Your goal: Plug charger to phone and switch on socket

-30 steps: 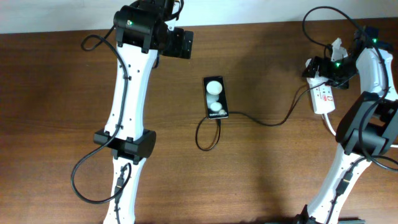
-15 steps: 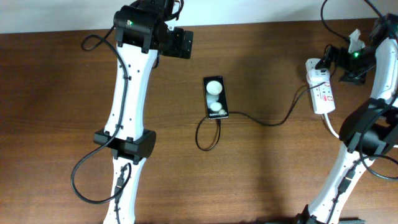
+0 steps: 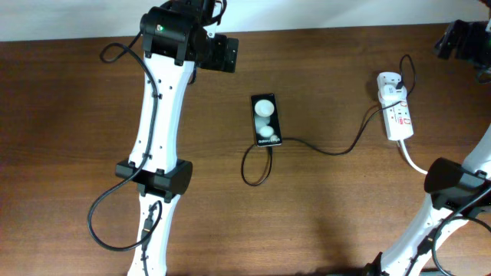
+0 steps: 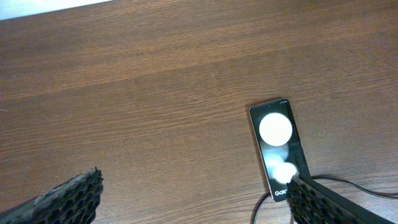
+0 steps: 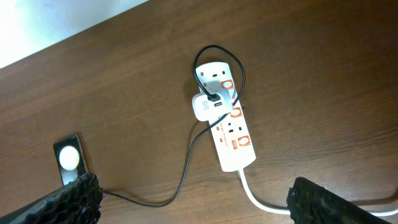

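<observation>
A: How stands the left gripper (image 4: 193,202)?
B: Jaws spread wide, empty; phone (image 4: 278,147) lies ahead, near one finger.
A: And the right gripper (image 5: 196,205)?
B: Also wide, empty; socket (image 5: 229,124) ahead between them, charger (image 5: 186,163) trailing phoneward.

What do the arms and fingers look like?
Both the left arm and right arm are slim white links with chunky black joints, loose black cables looping alongside. A green light glows on the left one. Left fingers and right fingers are black with a honeycomb texture.
</observation>
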Available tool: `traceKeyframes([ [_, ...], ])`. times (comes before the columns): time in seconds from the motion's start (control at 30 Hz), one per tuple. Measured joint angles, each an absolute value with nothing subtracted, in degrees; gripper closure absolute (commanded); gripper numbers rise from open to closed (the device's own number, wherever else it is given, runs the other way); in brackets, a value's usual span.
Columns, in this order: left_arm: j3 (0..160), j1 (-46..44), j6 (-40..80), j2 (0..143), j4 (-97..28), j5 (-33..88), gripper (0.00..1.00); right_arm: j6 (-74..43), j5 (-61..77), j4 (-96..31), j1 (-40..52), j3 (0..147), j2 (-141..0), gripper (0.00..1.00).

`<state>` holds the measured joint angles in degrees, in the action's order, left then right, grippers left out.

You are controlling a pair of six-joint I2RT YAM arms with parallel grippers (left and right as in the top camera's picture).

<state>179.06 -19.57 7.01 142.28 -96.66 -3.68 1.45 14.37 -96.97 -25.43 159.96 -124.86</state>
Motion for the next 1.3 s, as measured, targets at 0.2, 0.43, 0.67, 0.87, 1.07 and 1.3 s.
traceKeyframes([
  [0.2,179.06,-19.57,7.01,142.28,-96.66,-3.68,0.01,1.45,14.37,-96.97,-25.43,159.96,-124.86,0.02],
  [0.43,179.06,-19.57,7.01,142.28,-96.66,-3.68,0.01,1.45,14.37,-96.97,-25.43,159.96,-124.86,0.01],
  [0.67,173.97,-19.57,6.85,142.06,-96.18,-5.63,0.01,1.45,14.37,-96.97,-25.43,159.96,-124.86,0.01],
  [0.87,140.75,-19.35,6.81,134.17,-74.30,-8.03,0.01,1.41,14.33,-96.97,-25.43,159.96,-124.86,0.01],
  [1.07,97.12,-13.82,6.81,109.80,-48.23,-8.51,0.01,1.48,14.15,-96.90,-25.43,159.96,-124.86,0.01],
  [1.3,59.75,-10.83,6.76,85.17,-19.46,-8.58,0.01,1.43,14.17,-96.88,-25.43,159.96,-124.86,0.01],
])
